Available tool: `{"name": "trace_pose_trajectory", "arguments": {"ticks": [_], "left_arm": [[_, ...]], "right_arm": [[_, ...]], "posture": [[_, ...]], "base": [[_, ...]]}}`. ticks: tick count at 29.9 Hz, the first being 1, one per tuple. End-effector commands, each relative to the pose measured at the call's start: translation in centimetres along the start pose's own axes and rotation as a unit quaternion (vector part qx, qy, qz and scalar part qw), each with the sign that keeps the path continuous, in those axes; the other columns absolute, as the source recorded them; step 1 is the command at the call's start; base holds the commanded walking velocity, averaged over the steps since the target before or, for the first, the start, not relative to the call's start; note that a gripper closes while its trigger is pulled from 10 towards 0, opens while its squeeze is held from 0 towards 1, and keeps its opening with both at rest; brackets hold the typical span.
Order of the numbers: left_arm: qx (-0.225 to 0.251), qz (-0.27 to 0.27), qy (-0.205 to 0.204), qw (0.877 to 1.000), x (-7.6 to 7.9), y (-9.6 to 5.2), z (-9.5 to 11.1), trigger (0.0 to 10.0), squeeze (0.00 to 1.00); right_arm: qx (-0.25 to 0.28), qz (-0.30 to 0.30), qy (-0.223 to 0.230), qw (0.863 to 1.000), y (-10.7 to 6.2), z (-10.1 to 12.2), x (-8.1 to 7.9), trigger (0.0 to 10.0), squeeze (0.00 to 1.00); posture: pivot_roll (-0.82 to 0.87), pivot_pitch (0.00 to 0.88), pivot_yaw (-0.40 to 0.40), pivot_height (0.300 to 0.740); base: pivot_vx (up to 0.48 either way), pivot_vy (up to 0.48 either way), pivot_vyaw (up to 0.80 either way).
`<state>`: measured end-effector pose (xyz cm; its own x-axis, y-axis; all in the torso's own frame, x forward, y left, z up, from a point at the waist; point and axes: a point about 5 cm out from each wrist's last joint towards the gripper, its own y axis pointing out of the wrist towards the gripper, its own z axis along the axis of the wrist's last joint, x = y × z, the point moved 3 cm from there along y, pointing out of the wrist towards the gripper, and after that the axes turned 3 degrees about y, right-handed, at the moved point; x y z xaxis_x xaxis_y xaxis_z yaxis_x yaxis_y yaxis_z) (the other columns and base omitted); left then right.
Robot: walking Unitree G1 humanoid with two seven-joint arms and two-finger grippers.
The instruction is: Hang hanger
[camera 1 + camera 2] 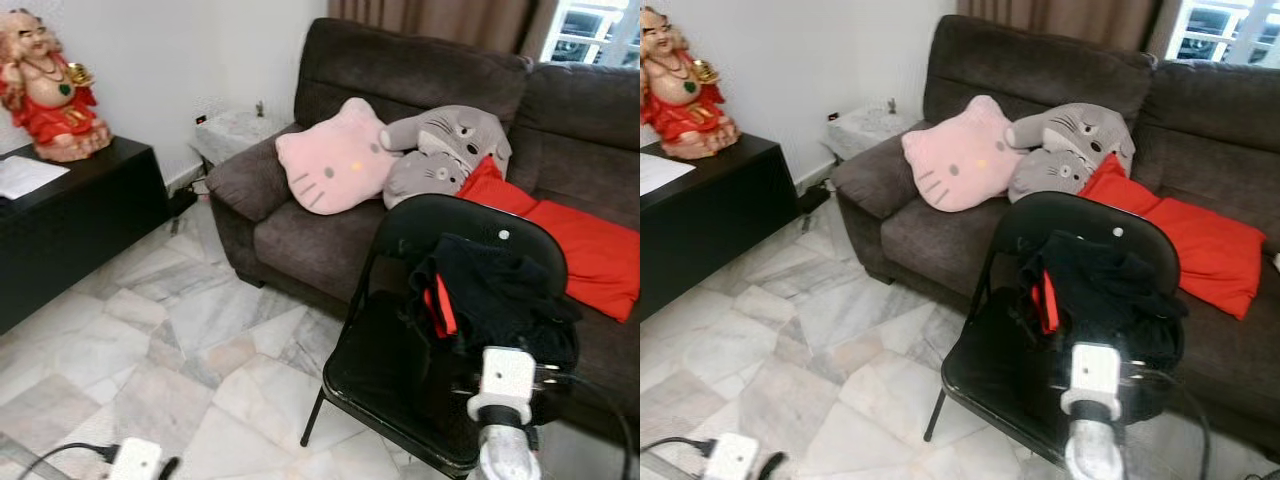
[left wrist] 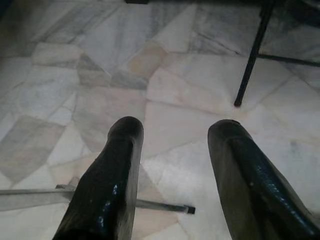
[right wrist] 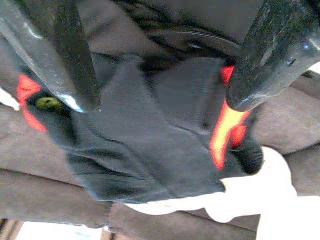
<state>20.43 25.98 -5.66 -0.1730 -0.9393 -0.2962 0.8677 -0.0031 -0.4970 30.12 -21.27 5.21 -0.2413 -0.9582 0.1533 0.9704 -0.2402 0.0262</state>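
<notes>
From my feed, the piece to hang is a black garment [image 1: 495, 290] with a red-orange strip [image 1: 443, 305] along one edge. It hangs in the air in front of a black folding chair [image 1: 380, 380]. Close up through the right wrist camera, the cloth is folded over itself, with bright orange trim showing at two spots. A pale white shape [image 3: 270, 185] pokes out from under its lower edge; I cannot tell whether that is the hanger itself.
</notes>
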Motion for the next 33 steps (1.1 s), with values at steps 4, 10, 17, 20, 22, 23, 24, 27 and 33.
{"name": "trace_pose_trajectory", "arguments": {"ticks": [4, 10, 17, 20, 22, 23, 24, 27, 33], "left_arm": [[-0.031, -0.035, -0.004, 0.999, 0.7, -1.1, -1.9, 10.0, 0.00], [-0.098, -0.034, -0.019, 0.994, 1.9, -2.0, -4.4, 10.0, 0.00], [-0.119, -0.036, -0.029, 0.992, 2.2, -2.1, -4.9, 10.0, 0.00], [-0.119, -0.033, -0.030, 0.992, 2.2, -2.0, -4.8, 10.0, 0.00], [-0.120, -0.032, -0.029, 0.992, 2.2, -2.0, -4.8, 10.0, 0.00], [-0.121, -0.031, -0.029, 0.992, 2.2, -2.0, -4.9, 10.0, 0.00], [-0.121, -0.031, -0.029, 0.992, 2.2, -2.0, -4.9, 10.0, 0.00], [-0.127, -0.030, -0.029, 0.991, 2.2, -2.0, -5.1, 10.0, 0.00], [-0.131, -0.030, -0.028, 0.990, 2.4, -2.1, -5.2, 10.0, 0.00]], "right_arm": [[-0.008, -0.010, -0.003, 1.000, -0.1, -0.4, 0.5, 10.0, 0.00], [0.001, -0.046, -0.014, 0.999, -0.1, 0.0, 1.7, 10.0, 0.00], [0.000, -0.087, -0.020, 0.996, 0.0, 0.1, 3.2, 10.0, 0.00], [-0.006, -0.109, -0.014, 0.994, -0.2, -0.1, 3.7, 10.0, 0.00], [-0.007, -0.112, -0.008, 0.994, -0.2, -0.2, 3.7, 10.0, 0.00], [-0.001, -0.106, -0.003, 0.994, -0.3, 0.0, 3.5, 10.0, 0.00], [-0.001, -0.106, -0.003, 0.994, -0.3, 0.0, 3.5, 10.0, 0.00], [0.026, -0.074, -0.001, 0.997, -0.2, 0.9, 2.6, 10.0, 0.00], [0.064, -0.081, -0.032, 0.994, -0.1, 2.7, 2.5, 10.0, 0.00]], "posture": [[0.03, 0.000, -0.012, 0.740], [0.03, 0.000, -0.017, 0.740], [0.02, 0.000, -0.017, 0.740], [0.02, 0.000, -0.018, 0.740], [0.02, 0.000, -0.017, 0.740], [0.02, 0.000, -0.015, 0.740], [0.02, 0.000, -0.015, 0.740], [0.02, 0.000, -0.013, 0.740], [0.02, 0.000, -0.014, 0.740]], "base": [[0.000, 0.000, 0.00], [0.000, 0.000, 0.00], [0.000, 0.000, 0.00], [0.000, 0.000, 0.00], [0.000, 0.000, 0.00], [0.000, 0.000, 0.00], [0.000, 0.000, 0.00], [0.000, 0.000, 0.00], [0.000, 0.000, 0.00]]}}
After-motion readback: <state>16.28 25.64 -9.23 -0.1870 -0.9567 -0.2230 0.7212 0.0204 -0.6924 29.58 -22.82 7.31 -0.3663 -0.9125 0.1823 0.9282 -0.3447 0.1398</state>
